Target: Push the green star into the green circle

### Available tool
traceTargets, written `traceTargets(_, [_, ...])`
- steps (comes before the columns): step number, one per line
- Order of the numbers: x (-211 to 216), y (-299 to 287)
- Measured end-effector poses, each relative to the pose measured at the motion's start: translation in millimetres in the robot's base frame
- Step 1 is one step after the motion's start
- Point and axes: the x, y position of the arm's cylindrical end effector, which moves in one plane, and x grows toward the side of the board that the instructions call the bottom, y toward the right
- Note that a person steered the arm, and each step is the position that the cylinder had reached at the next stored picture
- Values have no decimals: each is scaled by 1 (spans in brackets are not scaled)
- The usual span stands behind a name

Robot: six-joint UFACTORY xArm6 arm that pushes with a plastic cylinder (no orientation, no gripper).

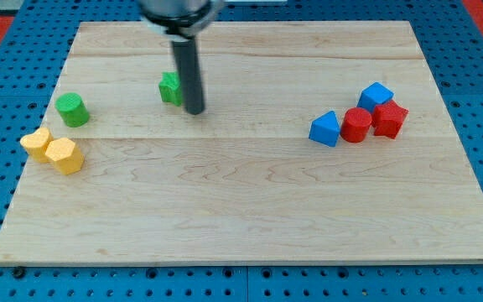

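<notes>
The green star (170, 88) lies in the upper left part of the wooden board (241, 201), partly hidden behind my rod. My tip (194, 111) rests on the board just to the right of the star and slightly below it, touching or nearly touching it. The green circle (72, 110), a short green cylinder, stands further to the view's left, near the board's left edge, apart from the star.
Two yellow blocks (37, 143) (64, 155) sit together below the green circle at the left edge. At the view's right is a cluster: a blue triangle-like block (325, 128), a red cylinder (356, 125), a blue block (376, 95) and a red block (390, 119).
</notes>
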Motion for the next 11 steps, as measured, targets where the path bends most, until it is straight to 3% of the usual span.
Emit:
traceTargets(1, [-45, 29])
traceTargets(3, [-51, -118])
traceTargets(4, [-24, -133])
traceTargets(6, [-63, -96])
traceTargets(8, [-4, -79])
traceTargets(9, [20, -144])
traceTargets(10, [32, -164])
traceTargets(11, [132, -143])
